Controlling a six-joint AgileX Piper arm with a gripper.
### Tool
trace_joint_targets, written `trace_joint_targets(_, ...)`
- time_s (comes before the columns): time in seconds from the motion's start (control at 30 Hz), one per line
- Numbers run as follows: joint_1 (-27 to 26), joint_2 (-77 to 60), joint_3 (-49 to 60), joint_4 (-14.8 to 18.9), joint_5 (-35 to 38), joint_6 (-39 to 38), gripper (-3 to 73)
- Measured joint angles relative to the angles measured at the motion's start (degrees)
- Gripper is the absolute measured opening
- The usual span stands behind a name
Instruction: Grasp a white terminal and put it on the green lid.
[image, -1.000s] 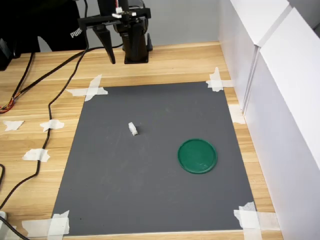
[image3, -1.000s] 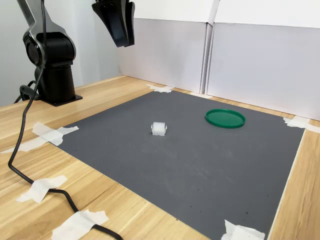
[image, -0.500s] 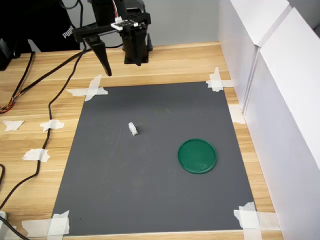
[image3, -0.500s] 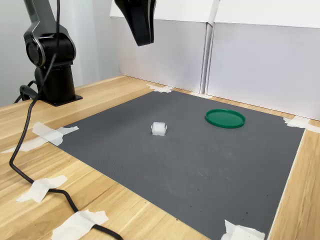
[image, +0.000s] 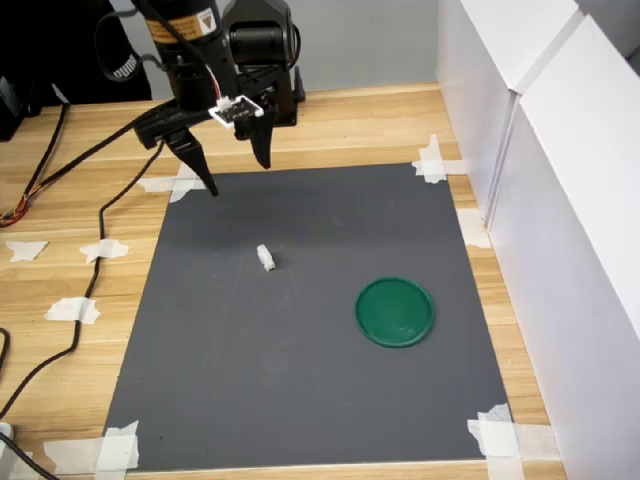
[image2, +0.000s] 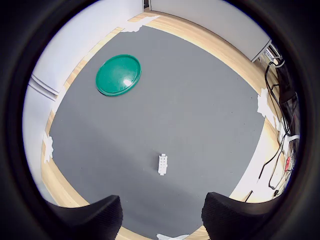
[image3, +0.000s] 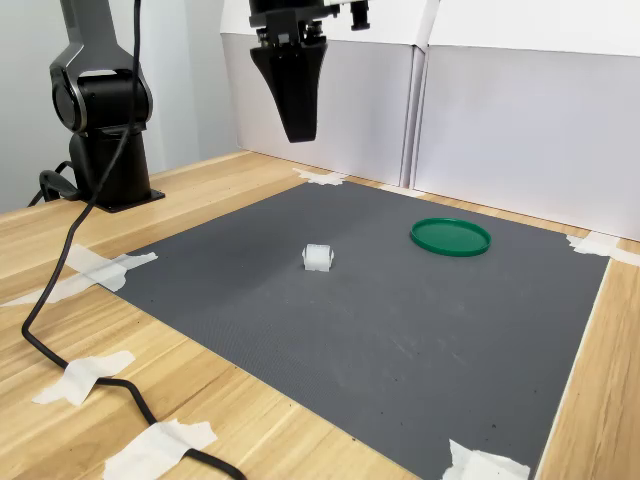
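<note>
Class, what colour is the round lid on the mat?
Dark green lid, clearest in the wrist view.

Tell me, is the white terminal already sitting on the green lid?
No, in the first exterior view the white terminal lies on the grey mat, well apart from the green lid.

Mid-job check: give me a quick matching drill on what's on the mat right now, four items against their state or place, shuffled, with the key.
Items:
1. white terminal
2. green lid
3. gripper
4. grey mat

States:
A. open, raised in the air, holding nothing
B. taped to the wooden table at its corners
C. flat on the mat, nothing on it
D. lying alone on the mat, apart from the lid

Pairs: 1-D, 2-C, 3-A, 4-B
</note>
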Motion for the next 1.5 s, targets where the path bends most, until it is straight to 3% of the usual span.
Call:
trace_joint_targets(0.23, 0.00, 3.14, 0.09, 0.05, -1.27, 1.28, 66.1)
trace_joint_targets(0.7, 0.00, 3.05, 12.00, 0.11, -18.15, -3.75, 66.0)
trace_joint_targets(1.1, 3.27, 4.39, 12.23, 0.86, -21.24, -1.25, 65.9)
trace_joint_targets(1.5, 3.27, 10.35, 12.23, -2.29, -23.04, 1.56, 65.9)
